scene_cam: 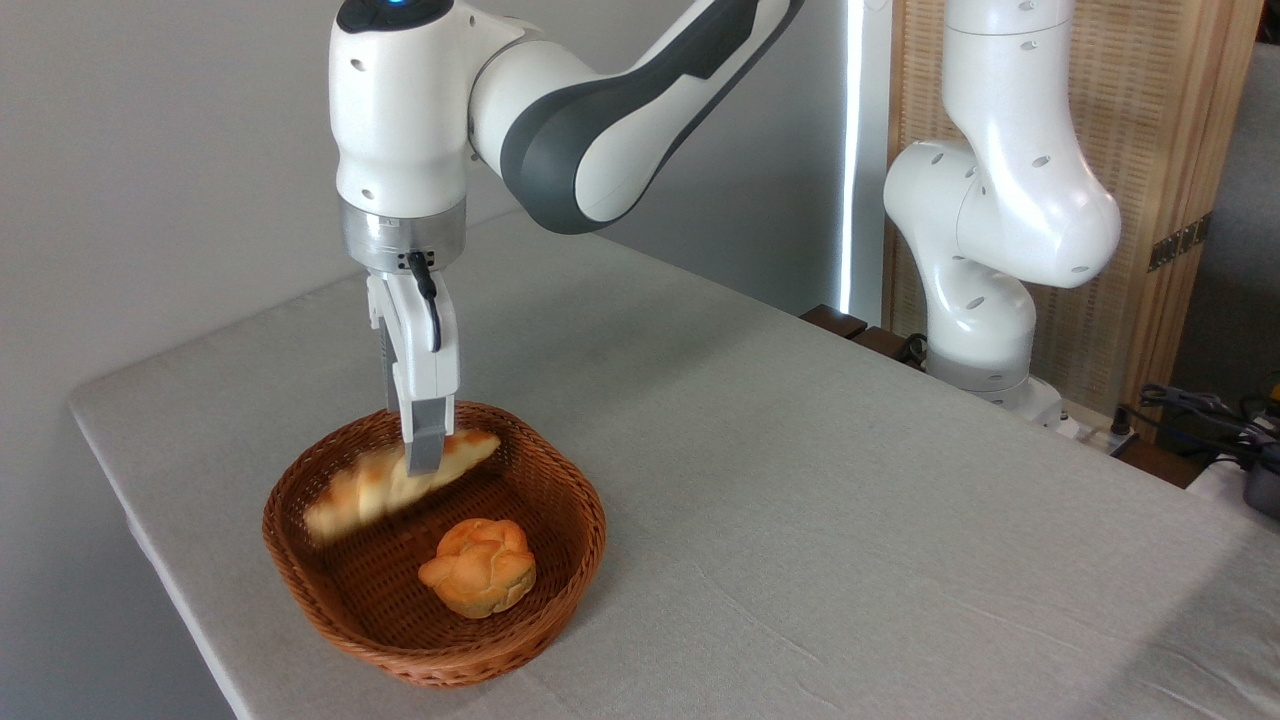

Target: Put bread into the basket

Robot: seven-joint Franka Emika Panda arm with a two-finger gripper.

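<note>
The bread, a long golden braided loaf, lies slanted inside the reddish-brown wicker basket, its left end lower and blurred. My gripper points straight down over the basket's back half. Its fingertips are level with the loaf's right part, and the near finger covers the loaf there. I see the gripper edge-on, so the gap between its fingers is hidden. The gripper looks sharp while the loaf is smeared.
A small round knotted bun sits in the front of the basket. The basket stands near the table's left front corner. The arm's white base rises at the table's far right, with cables behind it.
</note>
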